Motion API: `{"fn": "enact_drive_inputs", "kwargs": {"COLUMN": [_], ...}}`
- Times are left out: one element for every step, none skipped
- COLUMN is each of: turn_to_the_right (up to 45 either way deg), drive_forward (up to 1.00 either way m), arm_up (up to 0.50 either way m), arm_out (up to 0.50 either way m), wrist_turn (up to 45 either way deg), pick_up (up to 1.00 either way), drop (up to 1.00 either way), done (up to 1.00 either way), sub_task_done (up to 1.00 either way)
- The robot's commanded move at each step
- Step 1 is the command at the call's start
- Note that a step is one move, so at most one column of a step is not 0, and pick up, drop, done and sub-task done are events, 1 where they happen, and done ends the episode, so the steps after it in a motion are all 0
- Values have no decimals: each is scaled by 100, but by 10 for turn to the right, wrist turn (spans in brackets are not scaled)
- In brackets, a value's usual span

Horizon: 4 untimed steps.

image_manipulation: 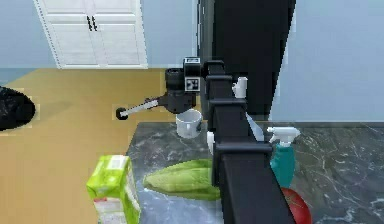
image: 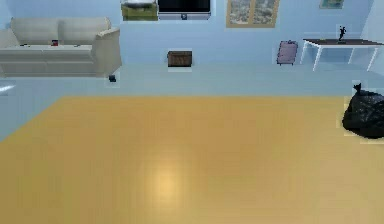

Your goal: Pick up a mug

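The gripper (image_manipulation: 128, 111) was picked up at the far end of the arm (image_manipulation: 240, 175), set out past the edge of a dark stone counter (image_manipulation: 340, 180). Only bare floor was shown behind the fingertips, so nothing was judged to be held. How the jaws stood could not be told.

Closest to the jaws, the mug (image_manipulation: 188, 123) was found: white, upright on the counter, just back from them on the arm's side, under the gripper's body. Whether it was touched could not be told.

Further from the jaws, along the counter, a long green vegetable (image_manipulation: 185, 180), a green-and-yellow box (image_manipulation: 113, 185) and a teal spray bottle (image_manipulation: 281, 155) were seen, all well apart from the fingertips. Out beyond the jaws a black bag (image_manipulation: 12, 108) was seen on the floor, and farthest off a white double door (image_manipulation: 95, 30).

On progress, the mug was judged within reach but not yet lifted. The fingers were left to be brought onto it, then the grasp made and the lift.

On writing, the print on the box was too small to be read. The black marks on the white squares (image_manipulation: 190, 85) were taken for patterns, not words.
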Motion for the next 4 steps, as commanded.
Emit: {"fn": "enact_drive_inputs", "kwargs": {"turn_to_the_right": [0,0,0,0], "drive_forward": [0,0,0,0], "arm_up": [0,0,-10,0], "arm_out": [0,0,0,0], "wrist_turn": [450,30,0,0], "pick_up": [0,0,0,100], "drop": [0,0,0,0], "done": [0,0,0,0], "sub_task_done": [0,0,0,0]}}
